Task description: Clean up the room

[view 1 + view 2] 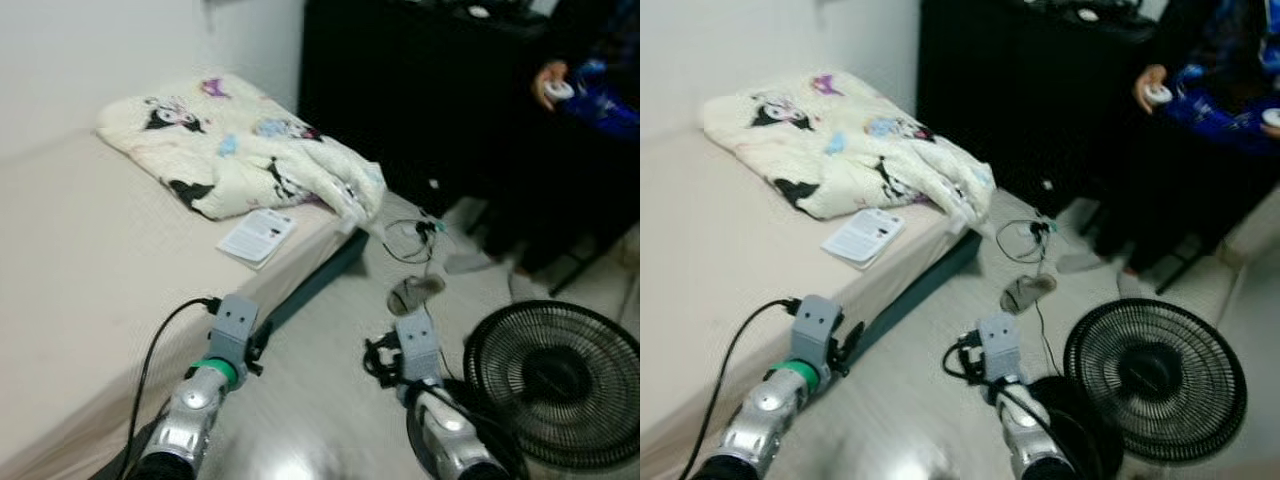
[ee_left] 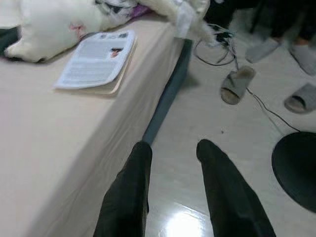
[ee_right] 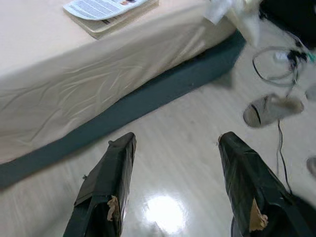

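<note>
A cartoon-print blanket (image 1: 245,150) is seen crumpled on the bed (image 1: 80,260), with a booklet (image 1: 257,237) laid just beside it near the mattress edge. On the floor (image 1: 320,400), a grey slipper (image 1: 412,293) is found next to a tangled cable (image 1: 415,238), and a black fan (image 1: 553,383) is set nearby. The left claw (image 2: 170,150) and right claw (image 3: 175,140) are held open and empty above the floor beside the bed. A person (image 1: 1210,110) is seated by the dark cabinet (image 1: 400,90).
</note>
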You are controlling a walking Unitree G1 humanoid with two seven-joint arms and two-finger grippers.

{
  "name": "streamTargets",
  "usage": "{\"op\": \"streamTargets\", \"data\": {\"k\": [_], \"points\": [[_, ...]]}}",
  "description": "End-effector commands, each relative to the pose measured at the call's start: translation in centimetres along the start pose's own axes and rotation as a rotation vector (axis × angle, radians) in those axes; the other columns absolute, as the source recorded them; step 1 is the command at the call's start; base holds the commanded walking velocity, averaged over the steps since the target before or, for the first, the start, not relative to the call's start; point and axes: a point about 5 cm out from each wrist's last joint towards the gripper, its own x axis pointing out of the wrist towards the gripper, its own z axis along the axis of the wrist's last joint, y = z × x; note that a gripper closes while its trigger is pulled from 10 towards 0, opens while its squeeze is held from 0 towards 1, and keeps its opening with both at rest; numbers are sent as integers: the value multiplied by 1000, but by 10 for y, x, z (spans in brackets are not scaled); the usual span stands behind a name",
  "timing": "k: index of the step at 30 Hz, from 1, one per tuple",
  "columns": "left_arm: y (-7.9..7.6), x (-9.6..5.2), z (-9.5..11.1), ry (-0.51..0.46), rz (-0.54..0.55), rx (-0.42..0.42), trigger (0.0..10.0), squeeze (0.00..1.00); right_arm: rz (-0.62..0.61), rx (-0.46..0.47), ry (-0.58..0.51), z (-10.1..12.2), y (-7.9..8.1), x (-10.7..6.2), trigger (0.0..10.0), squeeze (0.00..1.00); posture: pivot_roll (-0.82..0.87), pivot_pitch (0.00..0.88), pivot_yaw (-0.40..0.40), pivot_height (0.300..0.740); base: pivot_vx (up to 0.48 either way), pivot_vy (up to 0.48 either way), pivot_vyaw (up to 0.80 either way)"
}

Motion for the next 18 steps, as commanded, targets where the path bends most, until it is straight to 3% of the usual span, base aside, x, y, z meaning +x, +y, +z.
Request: {"op": "streamTargets", "data": {"k": [1,12,18], "points": [[-4,1,-1,6,-15,-6,10000,0,-18,-1,18,-4,-6,-3,10000,0,-55,0,41,720,0,0,-763],[-3,0,0,-3,3,8,10000,0,-16,-8,-3,-1,-5,-2,10000,0,-51,0,40,720,0,0,-676],[1,0,-2,-1,47,16,10000,0,-6,-13,-45,6,-3,0,10000,0,-49,0,35,720,399,0,0]]}}
